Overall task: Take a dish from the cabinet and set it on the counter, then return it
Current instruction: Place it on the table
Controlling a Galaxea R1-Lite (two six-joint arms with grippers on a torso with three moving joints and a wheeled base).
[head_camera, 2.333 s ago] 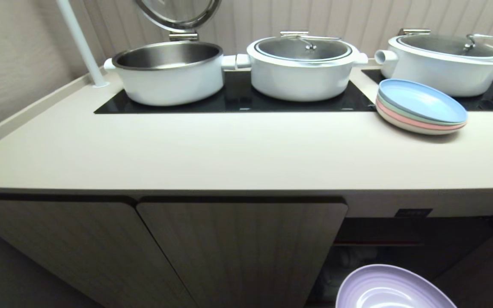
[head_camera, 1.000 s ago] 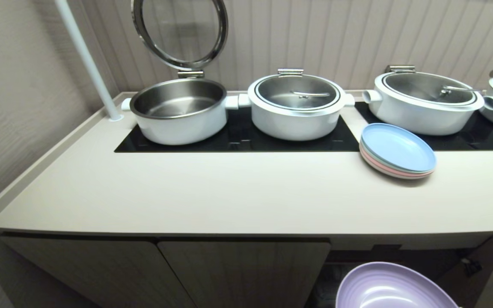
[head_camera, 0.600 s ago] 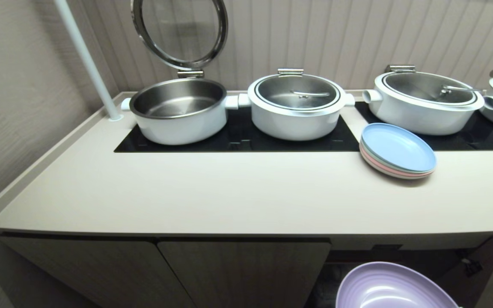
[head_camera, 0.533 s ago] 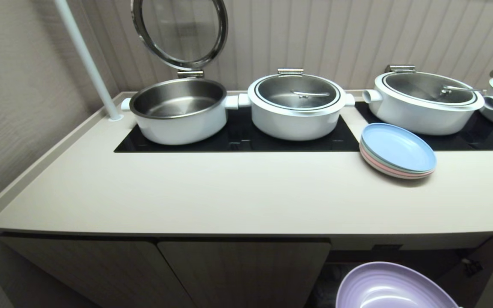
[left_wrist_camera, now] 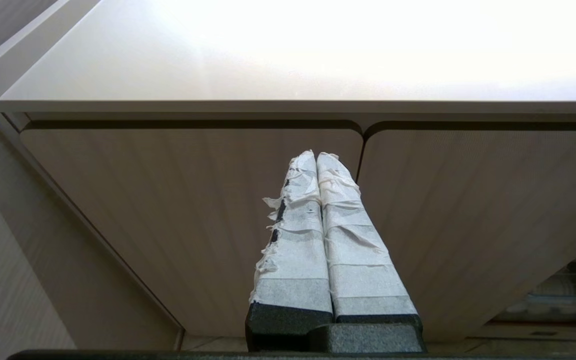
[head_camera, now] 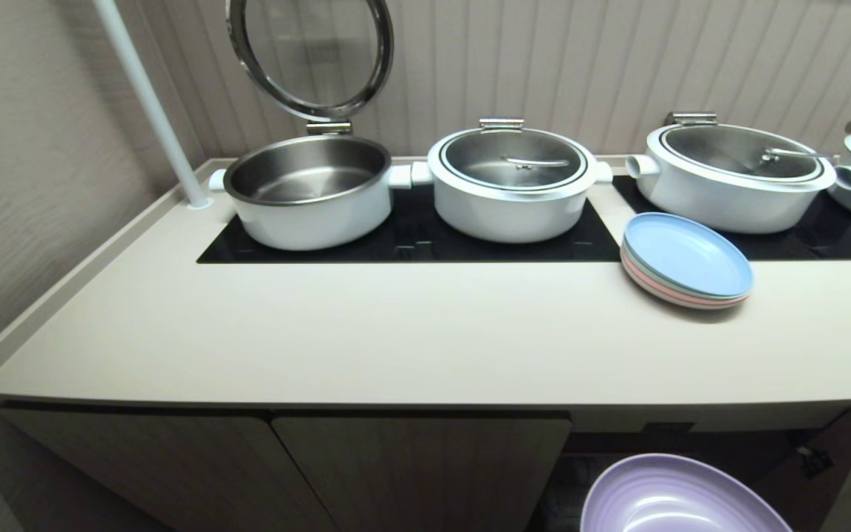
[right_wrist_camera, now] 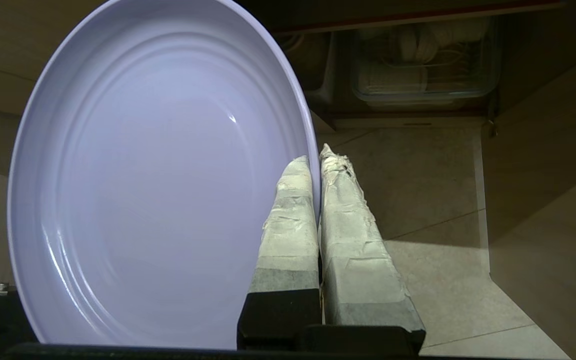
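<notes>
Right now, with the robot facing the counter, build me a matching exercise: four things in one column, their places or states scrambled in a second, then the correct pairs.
Things:
1. round lavender plastic plate
2. stack of light-blue and pink plates
3. leftmost white pot with steel bowl
4. left end effector

Places or states:
A. lid hinged up, inside empty
B. shut on nothing, before the closed beige wood-grain cabinet doors
C. rim pinched by the right end effector, below the cream counter
D. resting on the counter beside the black cooktop

Pairs: 1-C, 2-D, 3-A, 4-B
</notes>
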